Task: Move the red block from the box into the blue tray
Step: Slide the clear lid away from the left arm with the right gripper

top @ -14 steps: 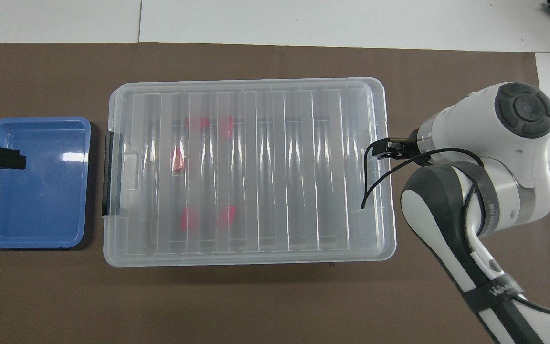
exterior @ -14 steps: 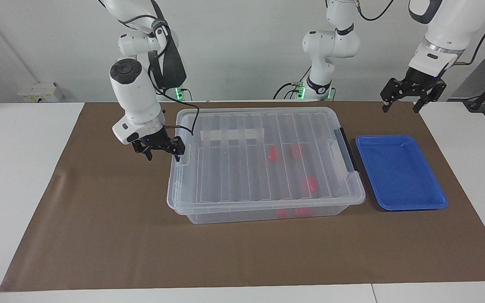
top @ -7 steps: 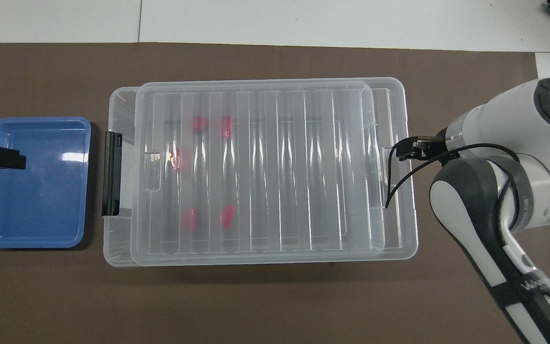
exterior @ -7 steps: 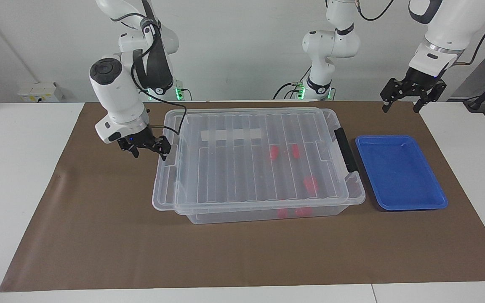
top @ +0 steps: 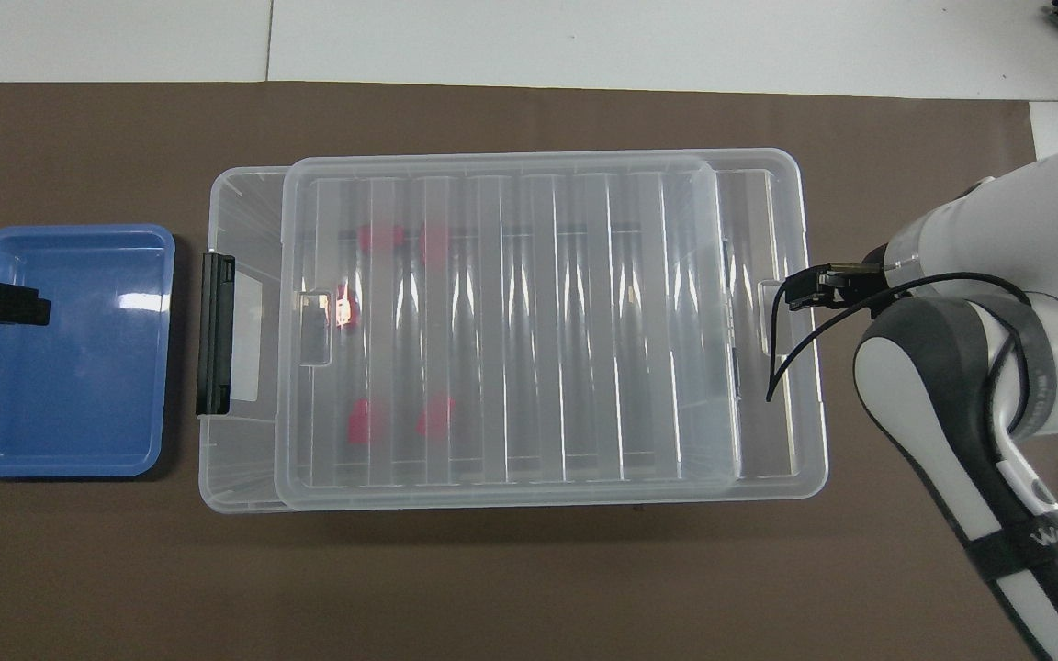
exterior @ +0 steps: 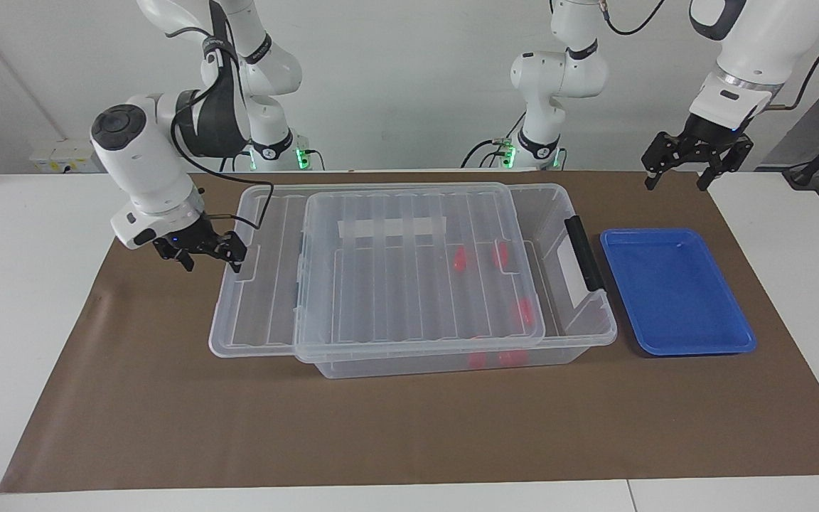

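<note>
We see the surface (exterior: 168, 427), covered by a brown mat, carrying everything here. The box (exterior: 580, 323) sits in the middle of it, between the two sets of jaws, its black latch (exterior: 584, 252) on the end toward the left arm. Its clear ribbed lid (exterior: 381, 274) rests on top but is shifted toward the right arm's end, so that it overhangs the box there and leaves a strip of the box uncovered at the latch end. The right gripper (exterior: 203, 252) is at that overhanging lid edge, jaws spread wide and pointing down; whether they touch the lid's rim or handle we cannot tell. In the overhead view the right gripper (top: 809, 292) shows just at the lid's end handle. The blue tray (exterior: 676, 291) lies flat on the mat just beside the latch end of the box, below and near the left gripper (exterior: 694, 165), which hangs in the air with its jaws wide, holding nothing, while its arm waits. Several red blocks lie in the box under the lid, toward the left arm's end, well apart from the right jaws; one red block (exterior: 460, 259) rests on the box floor beside another.
</note>
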`<state>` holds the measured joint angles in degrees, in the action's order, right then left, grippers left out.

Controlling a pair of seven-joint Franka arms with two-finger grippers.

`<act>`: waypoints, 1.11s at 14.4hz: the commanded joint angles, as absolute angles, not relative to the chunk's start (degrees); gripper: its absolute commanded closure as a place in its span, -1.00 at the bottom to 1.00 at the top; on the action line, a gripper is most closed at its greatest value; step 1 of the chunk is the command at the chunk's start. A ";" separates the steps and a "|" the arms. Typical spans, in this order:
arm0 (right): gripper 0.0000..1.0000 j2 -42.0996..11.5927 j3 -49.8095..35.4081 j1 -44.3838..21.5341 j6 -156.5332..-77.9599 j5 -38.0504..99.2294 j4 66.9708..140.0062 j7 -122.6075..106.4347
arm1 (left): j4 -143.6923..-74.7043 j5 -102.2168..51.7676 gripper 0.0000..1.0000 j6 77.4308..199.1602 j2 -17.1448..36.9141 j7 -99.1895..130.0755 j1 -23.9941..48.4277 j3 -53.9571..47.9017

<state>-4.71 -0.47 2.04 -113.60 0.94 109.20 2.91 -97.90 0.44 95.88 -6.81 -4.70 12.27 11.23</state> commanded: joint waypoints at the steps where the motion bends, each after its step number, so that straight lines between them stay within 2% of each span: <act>1: -0.98 -2.99 -0.97 5.44 -114.43 1.58 111.36 -0.70 | -98.17 1.50 -1.00 94.75 -7.73 -4.22 13.18 11.43; 4: -0.99 -2.99 -0.97 7.99 -114.43 1.58 111.36 -2.11 | -98.09 1.49 -1.00 95.01 -7.73 -3.26 13.53 11.08; 8: -0.99 -2.99 -0.88 10.54 -114.43 1.49 111.36 -2.11 | -100.28 1.41 -1.00 100.10 -8.08 22.97 15.90 7.48; 11: -1.00 -2.99 -0.79 12.12 -114.35 1.41 111.36 -2.89 | -101.16 1.41 -1.00 102.38 -7.82 29.68 19.49 6.59; 14: -1.00 -2.99 -0.62 13.35 -114.43 1.32 111.36 -4.74 | -107.82 1.49 -1.00 110.37 -7.47 34.28 23.28 6.59; 16: -1.00 -2.99 -0.70 13.10 -114.35 1.32 111.18 -4.57 | -109.51 1.49 -1.00 113.28 -6.51 34.54 23.81 6.50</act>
